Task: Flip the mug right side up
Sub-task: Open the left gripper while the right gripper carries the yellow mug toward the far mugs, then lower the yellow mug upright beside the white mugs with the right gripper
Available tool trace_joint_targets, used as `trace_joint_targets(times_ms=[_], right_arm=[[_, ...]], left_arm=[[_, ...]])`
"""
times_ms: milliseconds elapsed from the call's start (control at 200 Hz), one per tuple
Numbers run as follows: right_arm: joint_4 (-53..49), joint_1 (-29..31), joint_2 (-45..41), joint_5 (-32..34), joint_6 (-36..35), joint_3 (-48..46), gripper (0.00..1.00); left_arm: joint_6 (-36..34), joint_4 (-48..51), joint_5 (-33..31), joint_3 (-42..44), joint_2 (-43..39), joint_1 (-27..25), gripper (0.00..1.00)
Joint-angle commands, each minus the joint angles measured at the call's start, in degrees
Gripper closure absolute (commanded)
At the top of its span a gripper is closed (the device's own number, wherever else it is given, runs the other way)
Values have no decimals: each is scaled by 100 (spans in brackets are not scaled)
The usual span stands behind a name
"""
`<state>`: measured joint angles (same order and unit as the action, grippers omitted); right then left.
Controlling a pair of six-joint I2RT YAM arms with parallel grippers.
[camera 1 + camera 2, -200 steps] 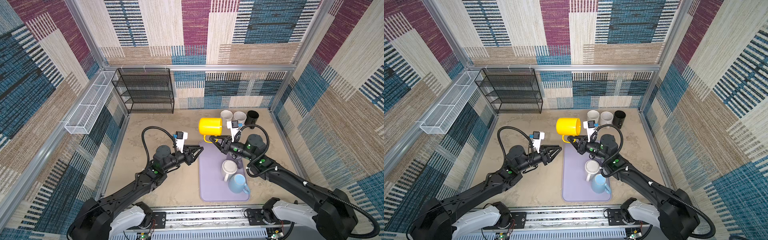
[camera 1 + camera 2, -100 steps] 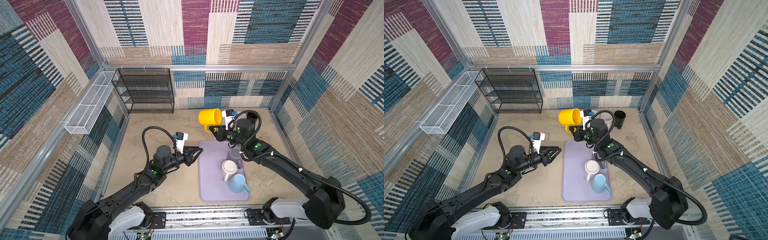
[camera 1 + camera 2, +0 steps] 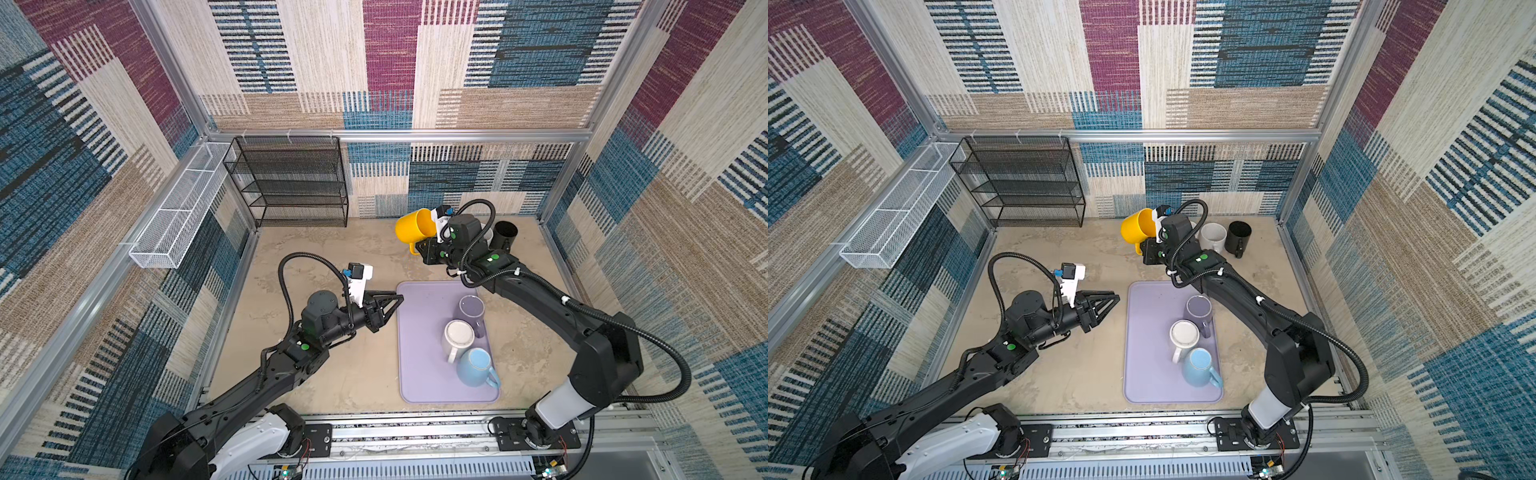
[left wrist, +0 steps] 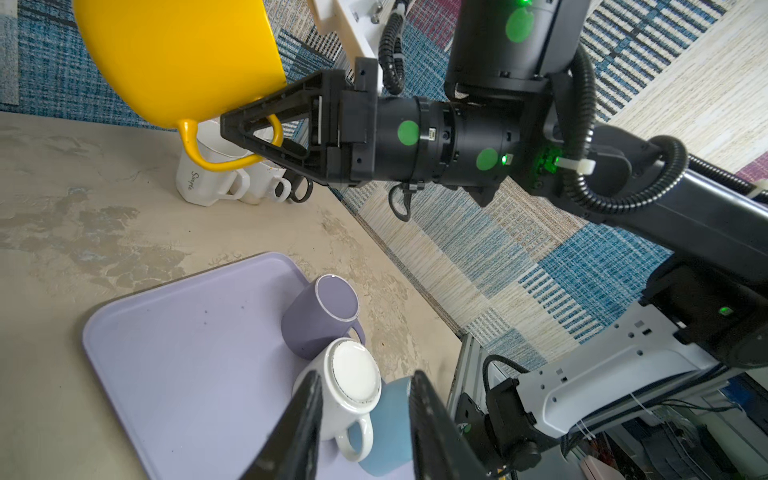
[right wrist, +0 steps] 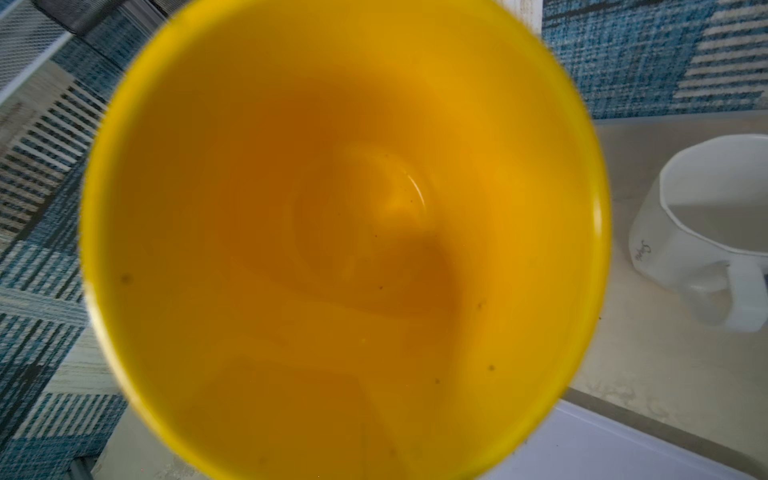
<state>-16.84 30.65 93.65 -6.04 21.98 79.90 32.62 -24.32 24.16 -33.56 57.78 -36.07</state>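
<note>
1. Up near the back wall, the right pincer (image 3: 422, 249) is clamped tight on the handle of the yellow mug (image 3: 413, 226), holding it clear of the surface (image 3: 332, 257).
2. That mug hangs tilted, roughly on its side, with its mouth turned towards the arm's own wrist. The right wrist view looks straight into it and shows bare yellow glaze with a few dark specks.
3. Just beside it, a row of upright mugs stands on the surface by the wall: a lettered mug (image 4: 203, 178) marked "Simple", a plain white mug (image 3: 1213, 237) and a black mug (image 3: 1237, 237).
4. Nearer the front lies the purple tray (image 3: 415, 332), with three mugs bunched along its right side.
5. Of these, the purple mug (image 3: 471, 309) and the grey-white mug (image 3: 457, 336) sit bottom up. The blue mug (image 3: 476, 368) sits close against the grey-white one and looks the same way up, though I am less sure.
6. Off to the left, the left pincer (image 3: 397, 298) hovers near the tray's left edge, fingers a little apart, gripping nothing.
7. Against the back wall stands a black wire rack (image 3: 291, 183), and a white wire basket (image 3: 178, 220) hangs on the left wall.
</note>
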Motion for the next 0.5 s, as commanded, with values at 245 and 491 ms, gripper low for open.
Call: trace_joint_targets(times_ms=[245,491], right_arm=[[-531,-24,1029,802,-330,1000,100],[-798,-59,1616,1250,-369,1475,100]], left_arm=[[-200,131,-74,-7,-153,-3,65],[-210,249,-83,-6,-265,0,66]])
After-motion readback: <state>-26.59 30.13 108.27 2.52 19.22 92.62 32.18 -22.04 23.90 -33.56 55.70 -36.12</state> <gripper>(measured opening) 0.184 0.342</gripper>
